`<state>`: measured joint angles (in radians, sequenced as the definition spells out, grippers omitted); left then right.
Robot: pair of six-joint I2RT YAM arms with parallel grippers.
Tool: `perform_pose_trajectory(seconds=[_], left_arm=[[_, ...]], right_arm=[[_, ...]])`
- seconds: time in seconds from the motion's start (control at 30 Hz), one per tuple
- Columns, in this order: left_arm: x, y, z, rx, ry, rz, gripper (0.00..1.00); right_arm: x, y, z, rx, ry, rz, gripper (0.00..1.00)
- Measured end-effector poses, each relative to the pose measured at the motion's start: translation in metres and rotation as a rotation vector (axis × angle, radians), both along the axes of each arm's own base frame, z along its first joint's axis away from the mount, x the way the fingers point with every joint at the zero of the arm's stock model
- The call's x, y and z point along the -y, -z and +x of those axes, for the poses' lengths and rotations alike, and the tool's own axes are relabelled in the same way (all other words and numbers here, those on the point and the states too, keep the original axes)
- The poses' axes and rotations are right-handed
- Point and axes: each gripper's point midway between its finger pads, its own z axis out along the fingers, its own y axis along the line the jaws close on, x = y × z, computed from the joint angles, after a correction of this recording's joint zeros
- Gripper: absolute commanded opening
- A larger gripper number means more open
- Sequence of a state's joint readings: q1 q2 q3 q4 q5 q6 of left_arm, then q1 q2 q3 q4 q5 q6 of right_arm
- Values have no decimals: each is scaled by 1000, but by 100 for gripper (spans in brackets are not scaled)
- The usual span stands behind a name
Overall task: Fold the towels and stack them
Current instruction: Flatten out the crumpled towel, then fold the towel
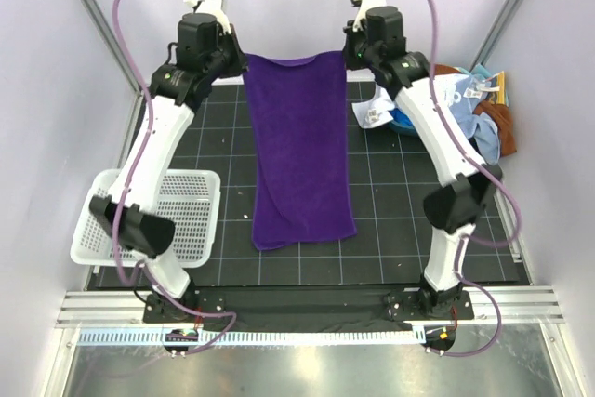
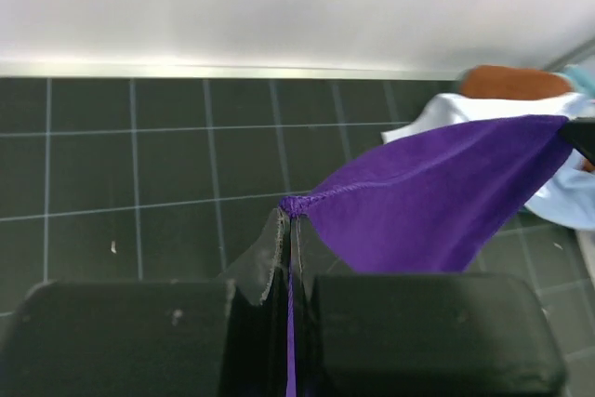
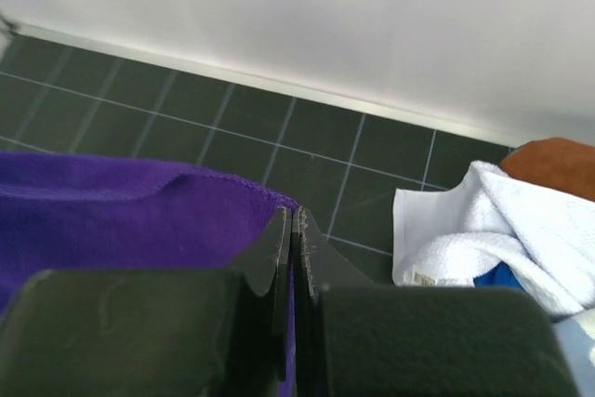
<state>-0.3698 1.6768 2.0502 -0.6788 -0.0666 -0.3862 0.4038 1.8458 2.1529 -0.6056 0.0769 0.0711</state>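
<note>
**Purple towel held up by its far corners, first fold at hand**

Nearest the arm bases, a white slotted basket (image 1: 93, 230) sits at the left edge of the dark gridded surface (image 1: 400, 220). In the middle, the dark purple towel (image 1: 302, 165) runs lengthwise away from the bases. Its near end appears to lie flat on the surface, while its far edge is lifted and stretched between the two arms. The left end effector (image 1: 242, 59) is pressed together on the far-left corner, with the cloth pinched between its fingers in the wrist view. The right end effector (image 1: 350, 53) pinches the far-right corner the same way. Farther back, at the far right, a white towel (image 1: 376, 111), a light blue towel (image 1: 456, 95) and a rust-brown towel (image 1: 497, 123) lie in a loose heap, unfolded.

The step in hand looks like the first fold of the purple one. The next move probably calls for both arms to bring the raised edge toward the near edge together, level and taut, so the corners meet before either grip lets go.
</note>
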Motion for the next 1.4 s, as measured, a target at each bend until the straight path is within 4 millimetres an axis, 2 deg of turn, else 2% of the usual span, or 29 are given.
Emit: perform_pose_trajectory(seconds=[0.03, 0.1, 0.2, 0.3, 0.47, 0.57, 0.67, 0.77, 0.9, 1.03, 1.17, 1.4], left_arm=[[0, 15, 15, -26, -7, 7, 0], [-12, 33, 36, -56, -41, 16, 0], [-25, 55, 66, -78, -74, 14, 0], [-34, 73, 86, -95, -92, 6, 0], [-41, 91, 100, -121, -111, -8, 0], [-40, 99, 103, -123, -113, -15, 0], [-39, 119, 101, -152, -114, -16, 0], [-40, 149, 93, -209, -115, -13, 0], [-42, 194, 79, -304, -119, 5, 0], [-39, 222, 67, -368, -107, -6, 0], [-38, 231, 54, -397, -96, -19, 0], [-34, 222, 38, -380, -87, -44, 0]], right_arm=[[1, 16, 15, -21, 12, -9, 1], [3, 45, 41, -54, 35, -23, 1], [5, 70, 68, -71, 56, -30, 1], [3, 73, 82, -50, 61, -21, 1], [-2, 54, 89, 13, 58, 5, 1], [-5, 48, 92, 37, 57, 19, 1], [-5, 61, 92, 21, 60, 18, 1], [-4, 95, 88, -43, 60, 5, 1], [-2, 161, 72, -177, 59, -22, 1], [3, 205, 52, -279, 63, -39, 1], [5, 214, 41, -308, 65, -30, 1], [8, 200, 19, -291, 63, 5, 1]])
